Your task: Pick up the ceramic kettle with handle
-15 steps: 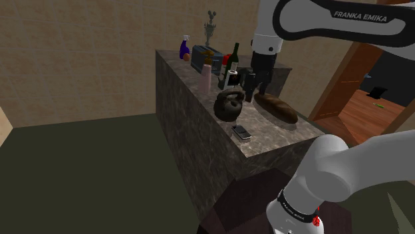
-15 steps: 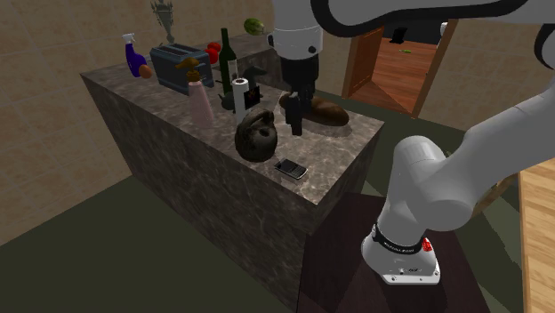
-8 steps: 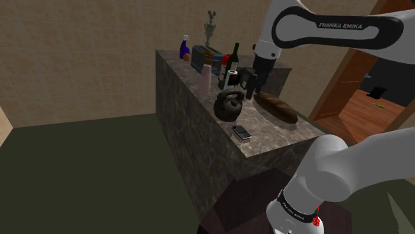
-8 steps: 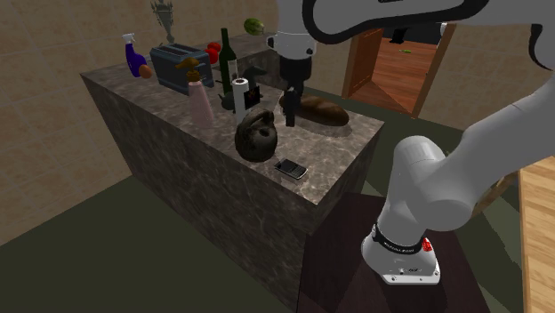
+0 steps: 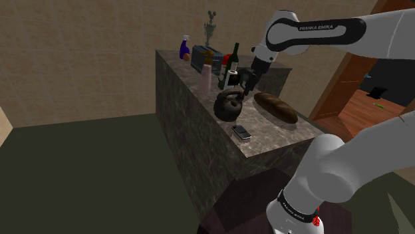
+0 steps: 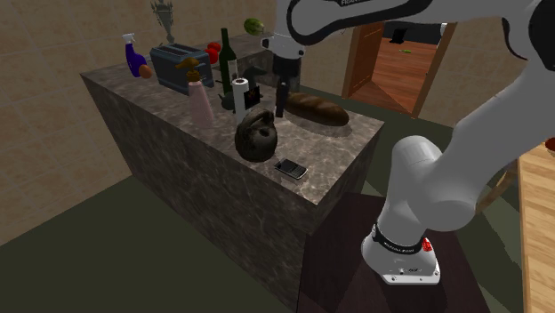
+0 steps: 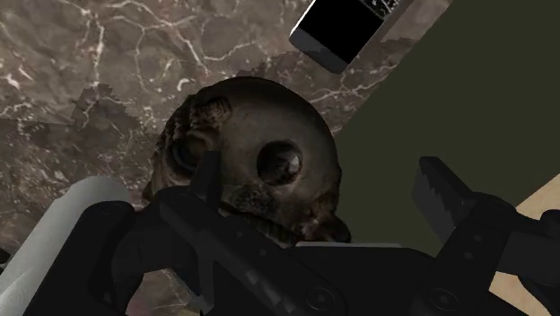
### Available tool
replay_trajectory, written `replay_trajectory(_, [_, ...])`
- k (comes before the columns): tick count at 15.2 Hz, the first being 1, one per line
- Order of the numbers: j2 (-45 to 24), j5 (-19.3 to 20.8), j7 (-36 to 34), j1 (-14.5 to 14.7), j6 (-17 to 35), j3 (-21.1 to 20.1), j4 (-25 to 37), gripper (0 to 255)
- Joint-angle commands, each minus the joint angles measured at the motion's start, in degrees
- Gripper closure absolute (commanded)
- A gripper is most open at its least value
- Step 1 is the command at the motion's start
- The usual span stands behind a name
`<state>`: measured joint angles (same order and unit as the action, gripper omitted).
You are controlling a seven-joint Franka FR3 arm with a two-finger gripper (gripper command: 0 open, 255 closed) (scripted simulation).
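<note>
Shifted from over the bread loaf (image 5: 276, 108) toward the dark kettle (image 5: 229, 106), which sits on the worktop (image 5: 273, 129) between paper roll (image 6: 238, 93) and phone (image 6: 291, 168); my hand (image 6: 280, 108) hangs open, off-centre above it, so descending now risks one finger (image 7: 441, 190) hitting the handle (image 6: 258, 118) and shoving it.

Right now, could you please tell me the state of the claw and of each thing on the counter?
kettle: upright on the counter, not gripped.
claw: open, just above the kettle, empty.
phone: lying flat, screen dark.
bread loaf: lying flat.
wine bottle: upright.
spray bottle: upright.
</note>
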<state>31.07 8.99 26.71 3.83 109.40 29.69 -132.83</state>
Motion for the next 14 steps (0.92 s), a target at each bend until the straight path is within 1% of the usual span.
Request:
replay_trajectory(1, [-4.25,-2.07,5.95,1.84,3.3,4.48,2.26,0])
replay_trajectory(3, [-8.34,-5.18,11.86,3.98,5.49,8.74,4.85,0])
replay_trajectory(5, [-13.03,-9.49,18.37,6.44,7.11,13.23,7.92,0])
replay_trajectory(6, [-13.8,-10.27,19.42,6.8,7.28,13.89,8.42,0])
replay_trajectory(13, [-15.82,-11.75,21.53,7.23,13.01,15.36,4.16,0])
replay_trajectory(14, [-15.82,-11.75,21.53,7.23,13.01,15.36,4.16,0])
